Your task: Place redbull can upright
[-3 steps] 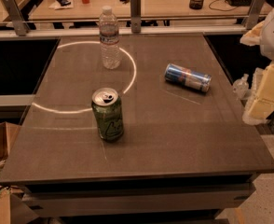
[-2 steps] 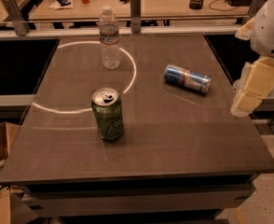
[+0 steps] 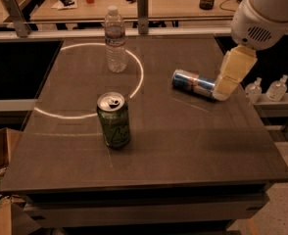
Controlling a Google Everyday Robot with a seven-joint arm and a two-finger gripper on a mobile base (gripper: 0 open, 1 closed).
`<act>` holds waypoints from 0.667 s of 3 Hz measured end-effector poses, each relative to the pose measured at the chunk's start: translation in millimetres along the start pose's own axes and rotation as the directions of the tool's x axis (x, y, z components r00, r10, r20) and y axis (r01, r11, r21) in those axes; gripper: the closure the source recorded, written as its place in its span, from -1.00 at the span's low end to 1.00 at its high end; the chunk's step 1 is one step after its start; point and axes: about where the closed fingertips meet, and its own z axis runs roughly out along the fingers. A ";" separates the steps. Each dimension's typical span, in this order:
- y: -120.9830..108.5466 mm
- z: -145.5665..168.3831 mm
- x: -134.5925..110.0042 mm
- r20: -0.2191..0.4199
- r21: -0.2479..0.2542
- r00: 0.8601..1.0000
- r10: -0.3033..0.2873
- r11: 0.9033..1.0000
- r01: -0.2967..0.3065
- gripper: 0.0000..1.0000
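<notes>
Nothing of the placing is done yet, as I read it. The slim blue-and-silver metal redbull can (image 3: 193, 83) lies on its side on the dark grey worktop (image 3: 193, 151), right of centre, one silver end towards the middle and the other towards the right edge. My cream-coloured gripper (image 3: 221, 91) hangs at that right-hand end, though whether it is touching the can or clear of it I cannot tell. Nor can I tell whether it is spread or closed on anything. Gripping, tipping the can onto its base and letting go all appear to be left.

The redbull can shows blue and silver panels and a small red mark, but no letters I can read. The wider green aluminium can (image 3: 114, 120), standing upright nearer me, carries pale script I cannot make out. The clear plastic water bottle (image 3: 115, 40) behind it has an illegible label.
</notes>
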 end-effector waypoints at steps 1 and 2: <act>-26.8 27.1 -6.5 -0.016 -0.023 0.998 0.061 0.998 -0.061 -1.00; -44.4 50.9 -10.2 -0.006 -0.063 0.994 0.107 0.992 -0.107 -1.00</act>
